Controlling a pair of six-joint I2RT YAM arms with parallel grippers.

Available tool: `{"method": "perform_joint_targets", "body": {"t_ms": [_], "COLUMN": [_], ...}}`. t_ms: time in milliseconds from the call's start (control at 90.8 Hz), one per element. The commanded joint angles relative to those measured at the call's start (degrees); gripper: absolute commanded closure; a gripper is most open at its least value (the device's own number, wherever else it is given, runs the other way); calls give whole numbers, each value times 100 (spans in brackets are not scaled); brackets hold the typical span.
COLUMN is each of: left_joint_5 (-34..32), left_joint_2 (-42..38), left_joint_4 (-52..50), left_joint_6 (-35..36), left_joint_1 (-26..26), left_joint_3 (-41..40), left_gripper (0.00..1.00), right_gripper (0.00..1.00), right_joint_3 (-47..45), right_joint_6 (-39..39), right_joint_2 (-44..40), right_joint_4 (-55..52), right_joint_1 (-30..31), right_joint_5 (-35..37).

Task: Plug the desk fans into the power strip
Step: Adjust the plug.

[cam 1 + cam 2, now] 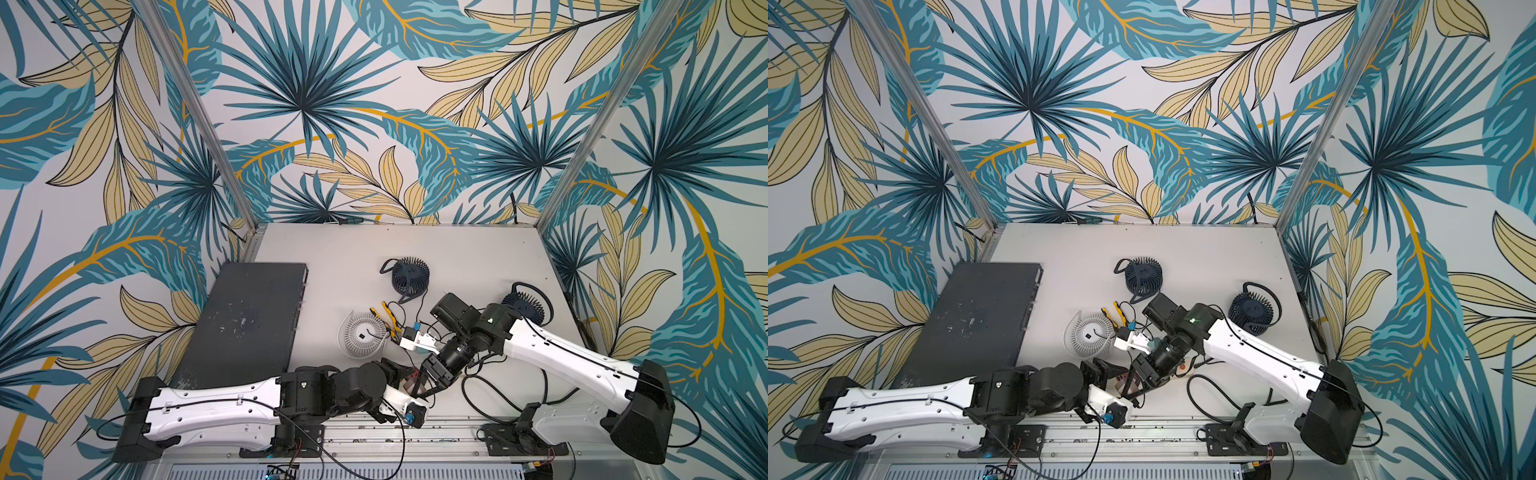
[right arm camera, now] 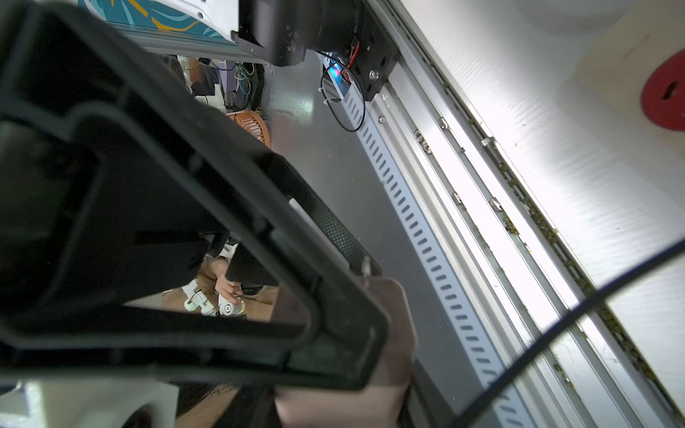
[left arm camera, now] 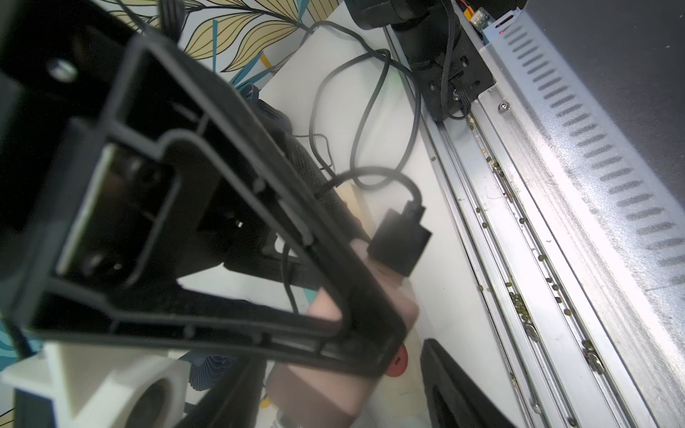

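Two hands crowd power strip (image 3: 322, 392), mostly hidden — left hand (image 3: 406, 350) part-open high above it; right hand (image 1: 427, 386) — grip unclear.

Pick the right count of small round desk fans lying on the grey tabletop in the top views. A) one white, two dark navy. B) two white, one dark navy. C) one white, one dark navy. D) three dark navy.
A: both top views show a white round slatted plastic fan, a dark navy round slatted fan farther back, and a second dark navy fan on the right.
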Motion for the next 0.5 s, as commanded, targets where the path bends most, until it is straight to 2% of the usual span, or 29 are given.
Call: {"method": "perform_joint_targets", "body": {"t_ms": [0, 275, 485], "left_joint_5": [33, 569, 943], "left_joint_2": [142, 342, 269], "left_joint_4": [117, 99, 425], "left_joint_6": [226, -420, -1365], "left_joint_1": [-10, 11, 37], "left_joint_3": [145, 278, 37], "left_gripper": [43, 84, 91], "right_gripper": [98, 93, 89], "right_joint_3": [86, 107, -47], "right_joint_6": [-159, -87, 158], "right_joint_2": [53, -68, -236], "right_joint_4": [-163, -64, 232], "right_joint_1": [-2, -13, -126], "right_joint_5": [-307, 133, 480]}}
